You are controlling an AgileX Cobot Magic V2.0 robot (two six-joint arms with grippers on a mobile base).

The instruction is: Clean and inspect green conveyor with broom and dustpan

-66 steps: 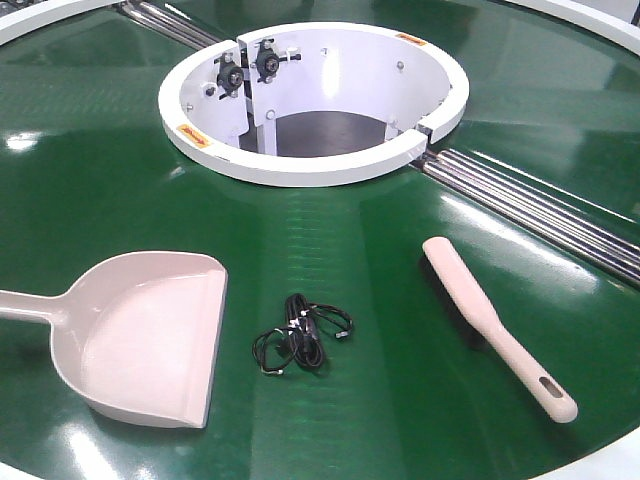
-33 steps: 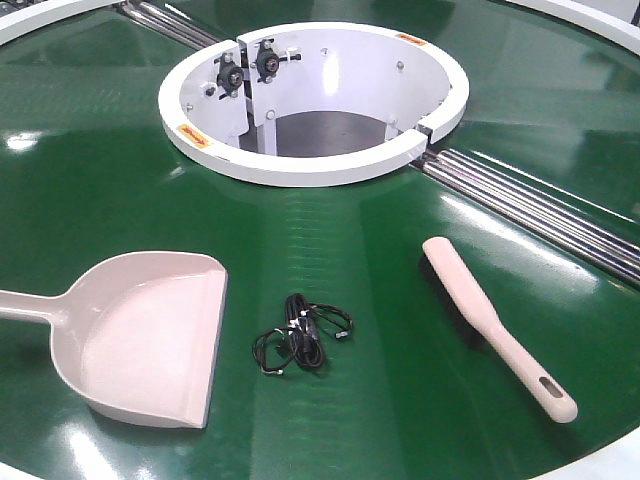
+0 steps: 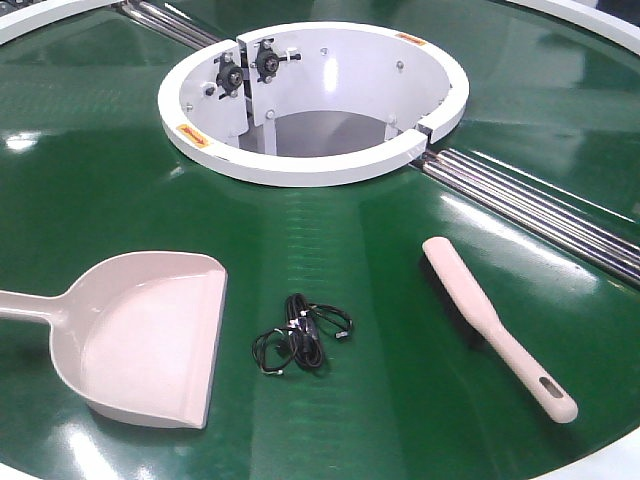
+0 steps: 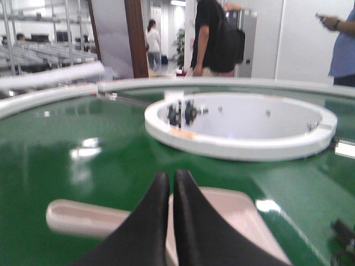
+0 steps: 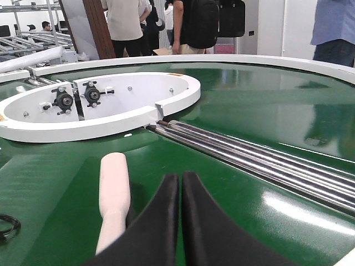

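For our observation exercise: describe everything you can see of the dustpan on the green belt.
The dustpan is a wide beige-pink scoop, seemingly plastic, with raised sides, a flat open front lip and a long straight handle. Empty, it lies flat on the green conveyor, near left. Its lip faces right toward a black cable bundle, apart from it; the handle runs off the picture's left edge. Only the belt touches it.

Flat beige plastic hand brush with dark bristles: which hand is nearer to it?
Right. The right hand hovers just beside the beige brush; the left hand hangs by the beige plastic scoop-shaped dustpan, well away from the brush.
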